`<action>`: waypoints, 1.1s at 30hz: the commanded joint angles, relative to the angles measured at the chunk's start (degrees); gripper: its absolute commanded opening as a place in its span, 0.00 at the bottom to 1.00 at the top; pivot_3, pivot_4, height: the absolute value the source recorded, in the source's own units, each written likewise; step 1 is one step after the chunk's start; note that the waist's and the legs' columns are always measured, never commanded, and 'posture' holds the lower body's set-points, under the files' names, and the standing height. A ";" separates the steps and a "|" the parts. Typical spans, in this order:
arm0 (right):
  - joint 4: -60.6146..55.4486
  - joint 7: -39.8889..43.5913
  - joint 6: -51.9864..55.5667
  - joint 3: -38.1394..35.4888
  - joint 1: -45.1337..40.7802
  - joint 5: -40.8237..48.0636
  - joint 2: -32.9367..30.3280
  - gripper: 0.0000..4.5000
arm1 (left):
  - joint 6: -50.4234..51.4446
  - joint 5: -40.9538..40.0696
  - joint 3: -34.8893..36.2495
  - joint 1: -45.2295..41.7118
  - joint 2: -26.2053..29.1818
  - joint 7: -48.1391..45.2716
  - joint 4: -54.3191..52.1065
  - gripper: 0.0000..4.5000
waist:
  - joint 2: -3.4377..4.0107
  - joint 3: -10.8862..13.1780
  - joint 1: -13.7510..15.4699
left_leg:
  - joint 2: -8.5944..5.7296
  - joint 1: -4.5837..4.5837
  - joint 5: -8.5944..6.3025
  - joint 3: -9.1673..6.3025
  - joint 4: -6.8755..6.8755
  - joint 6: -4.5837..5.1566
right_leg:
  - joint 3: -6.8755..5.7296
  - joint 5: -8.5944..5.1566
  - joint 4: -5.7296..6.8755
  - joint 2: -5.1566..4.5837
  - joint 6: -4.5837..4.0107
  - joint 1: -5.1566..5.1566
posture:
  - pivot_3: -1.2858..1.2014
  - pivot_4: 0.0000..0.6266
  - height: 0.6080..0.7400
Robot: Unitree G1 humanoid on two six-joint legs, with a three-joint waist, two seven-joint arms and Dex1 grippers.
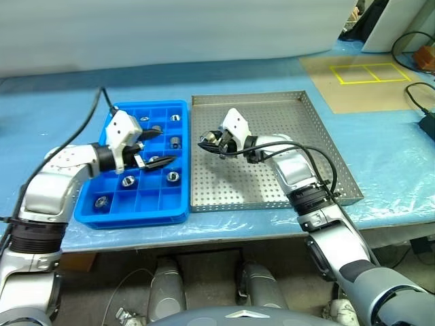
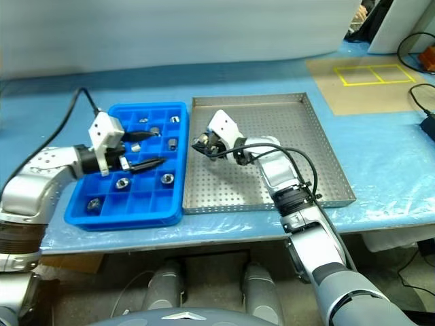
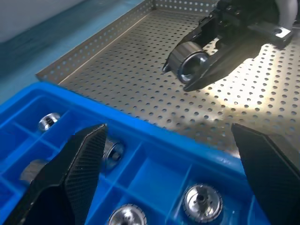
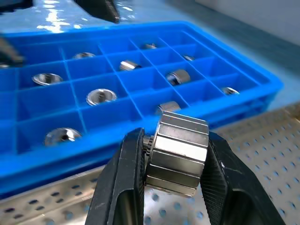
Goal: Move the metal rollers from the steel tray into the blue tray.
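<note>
Above the steel tray, close to the rim it shares with the blue tray, the right claw carries one of the metal rollers clear of the perforated floor. The risk from here, as a judgement: the roller is pinched across its flat ends by two narrow black fingers, so a jolt on the way over the rim could let it twist free and drop back onto the steel tray or roll onto the blue-covered surface. Several compartments already hold rollers, so a release over a filled one could leave it perched on top. The left claw hovers over the blue tray, in the likely path, and the two could collide. The right claw is clamped on the roller; the left claw's fingers stand wide apart, holding and touching nothing
</note>
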 commanded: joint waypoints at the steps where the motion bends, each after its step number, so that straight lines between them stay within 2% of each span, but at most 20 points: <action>1: -6.44 6.35 9.07 -1.59 -2.76 9.93 3.28 0.26 | 0.24 -1.54 3.77 2.92 2.07 -0.15 -3.74 1.00 | 0.00 0.00 0.27 | 0.00 -0.07 0.00 -0.04 -0.04 0.00 | -0.05 -0.01 -0.01 0.00 -0.01 -0.05 | 0.55 0.24 1.00; 3: -9.29 9.91 14.79 -1.02 -3.27 14.09 4.46 0.26 | 0.89 -1.76 5.53 6.17 2.89 0.50 -5.73 1.00 | -0.01 0.01 0.36 | 0.01 -0.17 0.01 -0.08 -0.06 -0.01 | -0.10 -0.01 0.00 0.00 -0.02 -0.15 | 0.56 0.24 1.00; 7: -5.79 12.40 15.66 3.65 -3.49 12.67 6.57 0.26 | 2.97 -2.88 9.72 11.85 3.17 3.29 -10.92 1.00 | -0.03 -0.01 1.64 | 0.05 -0.16 0.04 -0.14 -0.22 -0.06 | -0.20 -0.07 0.00 0.01 -0.11 -0.18 | 0.59 0.24 1.00; 14: 12.64 9.10 2.78 7.56 -8.08 4.99 15.10 0.26 | 6.56 -4.33 19.20 20.77 3.33 8.03 -18.38 1.00 | -0.03 0.01 3.66 | 0.05 -0.15 0.09 -0.22 -0.36 -0.16 | -0.26 -0.10 0.07 -0.02 -0.14 -0.22 | 0.63 0.24 1.00; 19: 22.03 8.65 -4.51 7.97 -10.23 1.28 18.52 0.26 | 8.26 -5.47 24.39 25.57 3.70 9.27 -21.31 1.00 | -0.04 0.01 4.86 | 0.05 -0.18 0.08 -0.25 -0.42 -0.16 | -0.28 -0.13 0.03 -0.02 -0.17 -0.24 | 0.65 0.24 1.00; 24: 22.74 10.83 -5.61 7.76 -9.62 0.53 19.02 0.26 | 9.19 -6.22 24.42 26.08 3.30 10.96 -22.79 1.00 | -0.04 0.02 6.10 | 0.06 -0.22 0.07 -0.27 -0.42 -0.15 | -0.29 -0.15 0.00 -0.01 -0.16 -0.25 | 0.65 0.24 1.00; 29: 20.52 17.01 -1.29 7.78 -8.70 1.61 16.14 0.26 | 9.29 -6.37 21.82 25.02 3.05 12.02 -22.46 1.00 | -0.05 0.01 6.45 | 0.06 -0.21 0.07 -0.28 -0.45 -0.16 | -0.28 -0.16 0.05 -0.01 -0.14 -0.25 | 0.64 0.24 1.00; 33: 21.68 16.69 -0.64 7.25 -8.01 0.95 16.34 0.26 | 8.85 -6.10 20.07 23.11 3.39 12.10 -20.65 1.00 | -0.06 0.00 6.40 | 0.08 -0.20 0.08 -0.29 -0.44 -0.16 | -0.28 -0.15 0.09 0.00 -0.14 -0.27 | 0.63 0.24 1.00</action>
